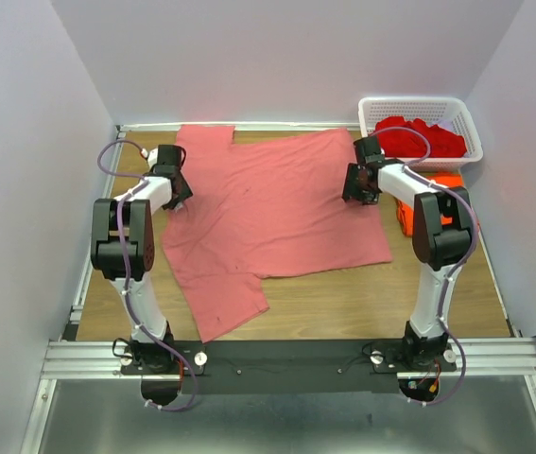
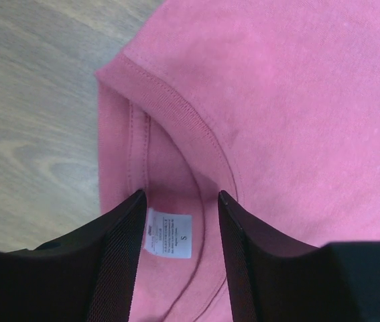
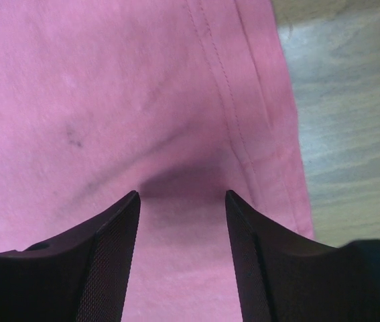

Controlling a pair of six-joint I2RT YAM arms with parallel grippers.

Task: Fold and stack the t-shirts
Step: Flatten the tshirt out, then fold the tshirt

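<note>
One wooden desk (image 1: 343, 303) carries a large salmon-pink t-shirt (image 1: 286, 213) spread across its middle, deep red t-shirts (image 1: 419, 138) heaped in a white basket (image 1: 472, 132) at the far right corner (an orange t-shirt (image 1: 448, 180) lies just beside it), both claws standing open and gripping nothing, the left claw (image 2: 179, 198) over the collar label (image 2: 169, 233), the right claw (image 3: 181, 194) near a stitched hem.

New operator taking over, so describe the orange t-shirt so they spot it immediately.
Find the white lattice basket at the table's far right corner, holding deep red t-shirts. Just on its near side, partly hidden behind the right arm, lies the orange t-shirt. It is the only bright orange cloth; the big spread-out shirt beside it is salmon-pink.
</note>
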